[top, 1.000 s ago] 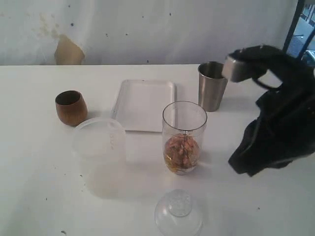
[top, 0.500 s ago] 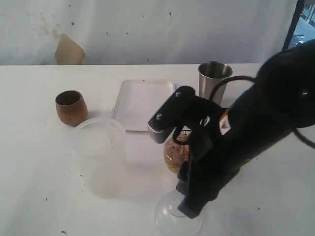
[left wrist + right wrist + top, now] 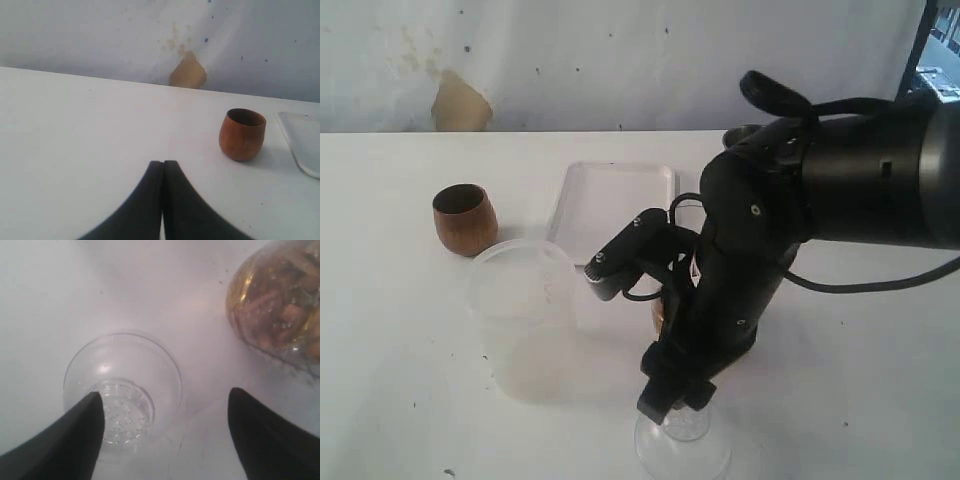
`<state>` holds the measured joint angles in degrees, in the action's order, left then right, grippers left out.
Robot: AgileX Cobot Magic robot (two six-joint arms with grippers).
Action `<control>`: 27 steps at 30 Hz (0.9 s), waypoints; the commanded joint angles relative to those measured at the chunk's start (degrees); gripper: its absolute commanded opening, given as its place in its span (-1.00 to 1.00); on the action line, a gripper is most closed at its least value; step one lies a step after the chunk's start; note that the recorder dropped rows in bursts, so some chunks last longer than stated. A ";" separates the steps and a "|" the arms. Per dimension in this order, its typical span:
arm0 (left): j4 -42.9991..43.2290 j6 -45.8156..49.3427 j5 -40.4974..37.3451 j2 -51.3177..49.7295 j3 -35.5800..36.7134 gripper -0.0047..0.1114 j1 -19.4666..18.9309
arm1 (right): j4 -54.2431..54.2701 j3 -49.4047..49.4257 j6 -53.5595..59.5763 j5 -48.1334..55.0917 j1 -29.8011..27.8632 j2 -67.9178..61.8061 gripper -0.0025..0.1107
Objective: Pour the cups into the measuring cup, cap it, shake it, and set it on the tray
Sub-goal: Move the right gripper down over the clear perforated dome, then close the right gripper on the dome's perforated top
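Note:
The dark-brown wooden cup point(image 3: 462, 217) point(image 3: 242, 134) stands upright at the left, apart from both grippers. My right arm covers the steel tumbler and nearly all of the measuring cup; the right wrist view shows the measuring cup's point(image 3: 280, 305) lower part filled with brownish pieces in liquid. A clear domed cap point(image 3: 682, 447) point(image 3: 122, 390) lies on the table at the front. My right gripper point(image 3: 672, 402) point(image 3: 165, 392) hangs open just over it, one finger above its perforated centre, holding nothing. The white tray point(image 3: 605, 195) point(image 3: 302, 145) lies empty at the back. My left gripper point(image 3: 162, 163) is shut and empty.
A wide frosted plastic tub point(image 3: 523, 312) stands on the table just left of my right arm, in front of the wooden cup. The white wall runs along the table's far edge.
My right arm has swung from the right side across to the front middle and come down over the clear cap, opening its jaws on the way. The left gripper has not moved.

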<state>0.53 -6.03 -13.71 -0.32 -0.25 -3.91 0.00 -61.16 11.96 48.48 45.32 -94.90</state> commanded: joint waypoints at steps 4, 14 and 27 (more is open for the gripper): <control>-0.06 -0.19 0.38 0.32 0.25 -0.92 0.03 | 0.00 -0.48 -3.64 2.34 0.30 -0.12 0.23; -0.06 -0.19 0.38 0.32 0.25 -0.92 0.03 | 0.59 -0.38 -4.76 1.86 0.44 -5.02 0.23; -0.06 -0.19 0.38 0.32 0.25 -0.92 0.03 | 0.75 -4.19 -4.73 9.37 2.22 -1.08 0.23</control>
<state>0.53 -6.03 -13.71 -0.32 -0.25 -3.91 0.00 -64.75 7.55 55.10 47.15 -97.35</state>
